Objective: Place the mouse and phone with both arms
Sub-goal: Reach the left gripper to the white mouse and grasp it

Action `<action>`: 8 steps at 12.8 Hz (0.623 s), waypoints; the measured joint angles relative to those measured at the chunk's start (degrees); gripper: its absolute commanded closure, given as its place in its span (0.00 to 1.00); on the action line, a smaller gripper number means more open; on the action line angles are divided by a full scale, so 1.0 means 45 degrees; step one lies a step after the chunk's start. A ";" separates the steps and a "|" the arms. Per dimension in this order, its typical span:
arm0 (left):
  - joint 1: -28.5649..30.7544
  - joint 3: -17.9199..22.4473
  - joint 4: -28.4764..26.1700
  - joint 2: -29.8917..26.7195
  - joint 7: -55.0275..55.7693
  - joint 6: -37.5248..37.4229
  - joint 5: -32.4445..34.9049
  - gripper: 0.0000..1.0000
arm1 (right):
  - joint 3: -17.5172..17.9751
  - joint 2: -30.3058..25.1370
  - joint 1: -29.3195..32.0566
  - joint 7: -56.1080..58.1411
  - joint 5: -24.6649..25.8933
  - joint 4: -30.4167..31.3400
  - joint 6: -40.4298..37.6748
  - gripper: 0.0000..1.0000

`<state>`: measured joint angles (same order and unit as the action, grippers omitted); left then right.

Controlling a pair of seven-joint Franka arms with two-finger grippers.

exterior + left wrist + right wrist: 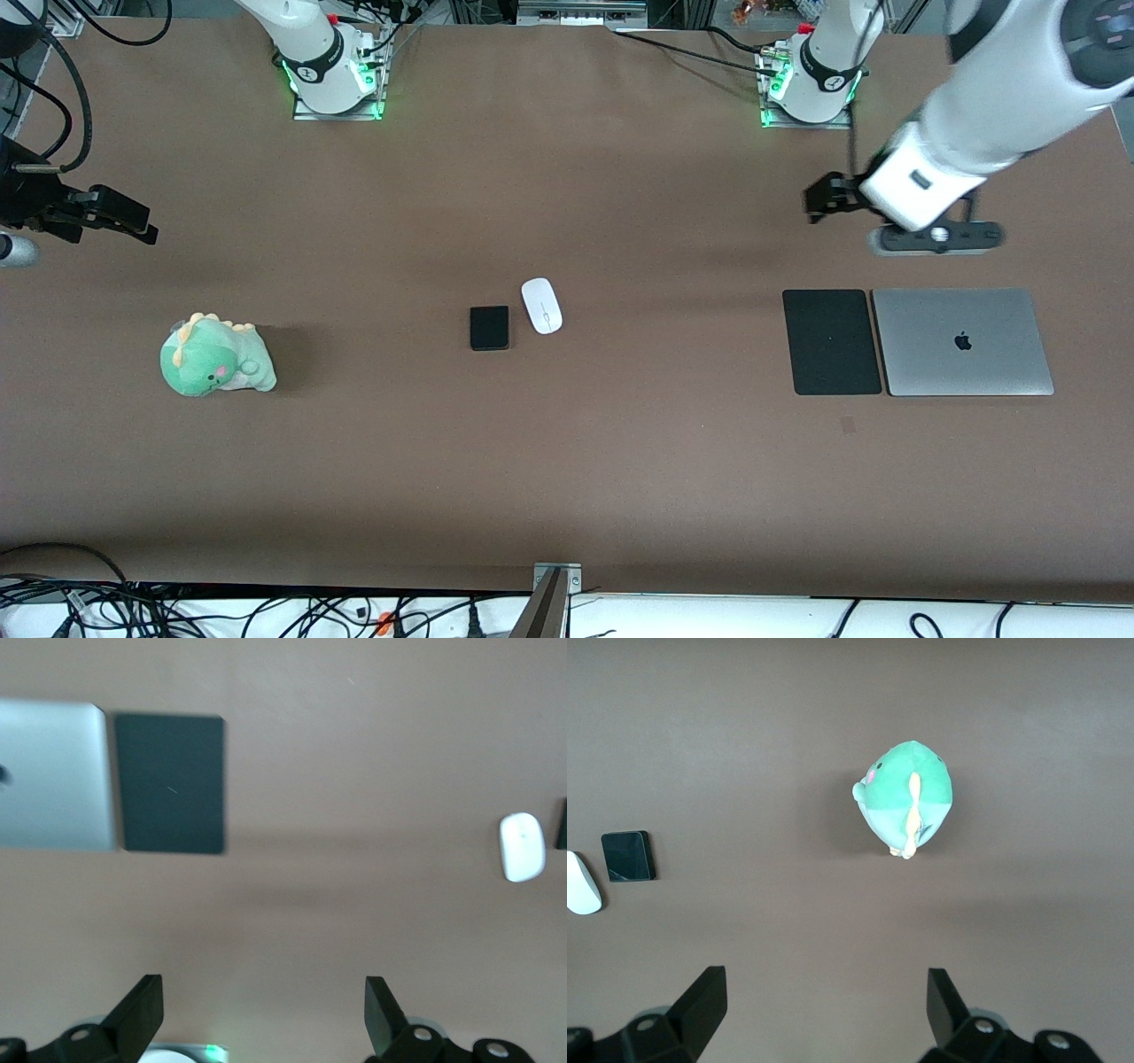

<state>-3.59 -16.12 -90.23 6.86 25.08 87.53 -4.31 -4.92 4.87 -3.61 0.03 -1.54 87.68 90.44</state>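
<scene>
The white mouse (541,305) lies at the table's middle, beside the black phone (490,328); they sit close together, not touching. Both show in the left wrist view, the mouse (522,846) whole and the phone (562,824) only as an edge. Both also show in the right wrist view, the phone (627,856) and the mouse (582,883). My left gripper (815,200) is open and empty, up over bare table near the left arm's base; its own view shows it too (264,1010). My right gripper (142,227) is open and empty over the right arm's end of the table; its own view shows it too (827,1005).
A black mouse pad (831,341) and a closed silver laptop (963,341) lie side by side toward the left arm's end. A green plush dinosaur (217,356) sits toward the right arm's end. Cables hang along the table edge nearest the front camera.
</scene>
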 measured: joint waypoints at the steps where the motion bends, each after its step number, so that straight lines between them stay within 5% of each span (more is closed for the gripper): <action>1: -0.0076 -0.0586 0.0008 0.0440 0.1023 0.0513 -0.0098 0.00 | 0.0004 0.0000 -0.0001 0.0000 0.0000 0.0000 -0.0001 0.00; 3: -0.0694 -0.1243 0.0028 0.1472 0.2981 0.1993 -0.0109 0.00 | 0.0011 0.0000 -0.0001 -0.0001 0.0000 0.0000 -0.0003 0.00; 8: -0.3566 -0.1267 0.0391 0.4657 0.6766 0.5917 0.0304 0.00 | 0.0026 0.0000 -0.0002 -0.0002 0.0000 0.0000 -0.0031 0.00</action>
<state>-19.63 -21.82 -88.47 27.81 55.53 114.15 -2.95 -4.81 4.88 -3.62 0.02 -1.54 87.68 90.30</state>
